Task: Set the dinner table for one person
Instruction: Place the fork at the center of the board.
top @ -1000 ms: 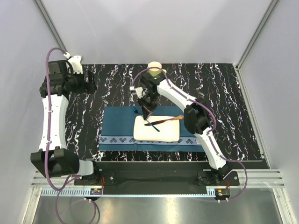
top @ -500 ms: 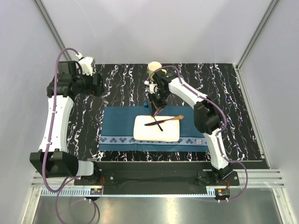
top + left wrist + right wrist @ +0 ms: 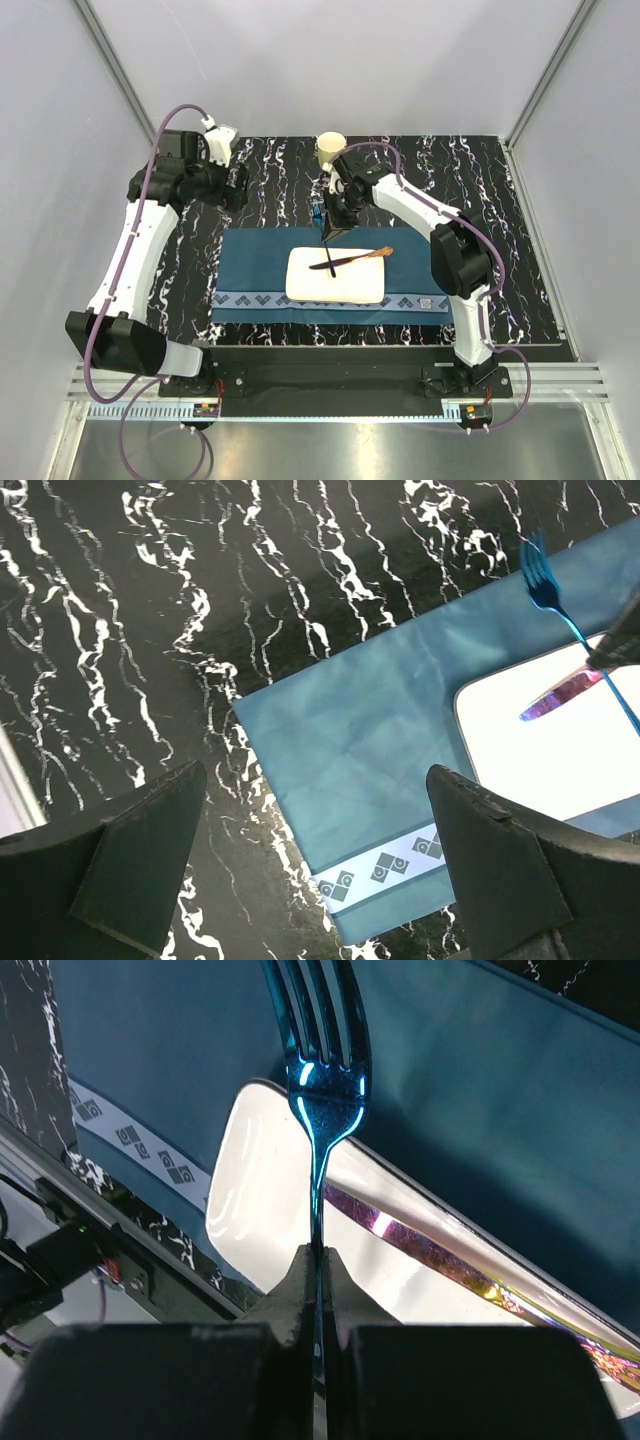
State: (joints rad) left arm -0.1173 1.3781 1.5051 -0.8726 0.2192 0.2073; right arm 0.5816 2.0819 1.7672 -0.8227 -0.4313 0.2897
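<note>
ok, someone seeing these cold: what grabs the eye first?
The right gripper, shut on the handle of a shiny blue fork, near the far edge of the white plate. An iridescent knife lies across that plate, which sits on the blue placemat mid-table. The left gripper hangs wide open over the marbled table, off the placemat's far-left corner.

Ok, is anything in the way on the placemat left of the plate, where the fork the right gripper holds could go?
Nothing visible. The right gripper holds the fork above the far edge of the placemat; the strip left of the plate is bare cloth. The knife lies on the plate.
</note>
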